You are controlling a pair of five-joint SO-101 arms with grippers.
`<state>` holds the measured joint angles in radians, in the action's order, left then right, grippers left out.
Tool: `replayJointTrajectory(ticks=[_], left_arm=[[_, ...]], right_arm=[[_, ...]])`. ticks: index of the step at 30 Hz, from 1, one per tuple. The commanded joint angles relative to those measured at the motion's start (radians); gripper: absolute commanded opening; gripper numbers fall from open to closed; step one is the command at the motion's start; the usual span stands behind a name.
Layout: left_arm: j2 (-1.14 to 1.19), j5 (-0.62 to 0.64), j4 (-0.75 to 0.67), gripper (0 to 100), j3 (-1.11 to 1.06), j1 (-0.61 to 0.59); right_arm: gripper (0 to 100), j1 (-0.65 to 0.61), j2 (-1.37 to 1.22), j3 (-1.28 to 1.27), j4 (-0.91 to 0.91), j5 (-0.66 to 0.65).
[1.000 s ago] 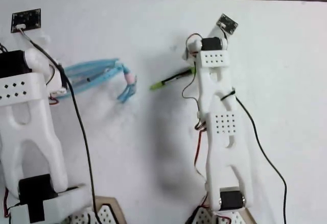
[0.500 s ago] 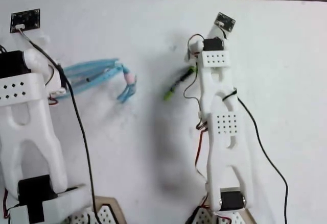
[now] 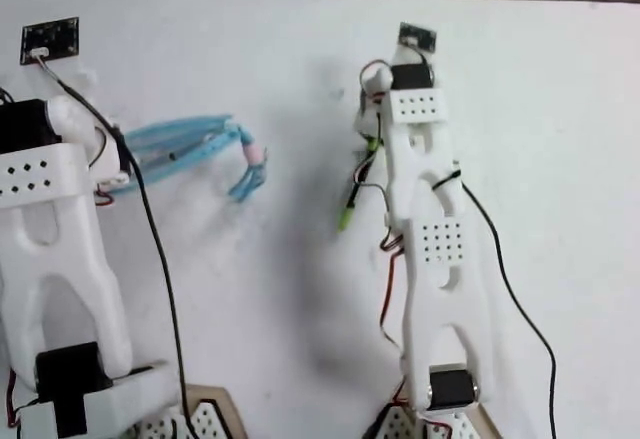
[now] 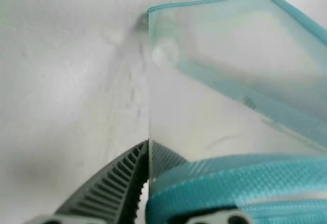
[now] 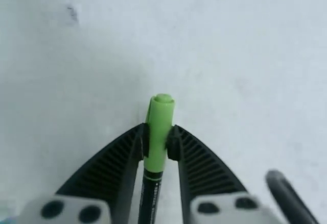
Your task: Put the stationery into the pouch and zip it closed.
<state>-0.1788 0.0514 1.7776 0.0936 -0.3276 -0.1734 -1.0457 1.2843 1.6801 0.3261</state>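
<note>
I record the translucent blue pouch (image 3: 185,147), one end clamped in the left gripper (image 4: 148,155). The green-capped black pen (image 3: 352,197) hangs tilted in the right gripper (image 5: 159,132).

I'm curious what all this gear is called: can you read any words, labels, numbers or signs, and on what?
Green-capped black pen: tiny white print on its barrel, too blurred to read.
Translucent blue zip pouch: no readable text.

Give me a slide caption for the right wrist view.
Right gripper clamps a green-capped pen over the white table.
</note>
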Motion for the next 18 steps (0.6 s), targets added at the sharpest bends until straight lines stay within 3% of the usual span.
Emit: replayJointTrajectory(ticks=[1, 8, 18], left_arm=[[0.018, 0.006, -0.012, 2, 0.006, 0.002], [0.016, 0.006, -0.008, 2, 0.006, 0.001], [0.016, 0.005, -0.009, 2, 0.006, 0.001]], right_arm=[[1.6, -0.007, 0.214, 0.011, 0.084, -0.009], [1.6, -0.016, 0.501, -0.161, 0.093, -0.008], [1.6, -0.185, 1.159, -0.914, 0.088, -0.018]])
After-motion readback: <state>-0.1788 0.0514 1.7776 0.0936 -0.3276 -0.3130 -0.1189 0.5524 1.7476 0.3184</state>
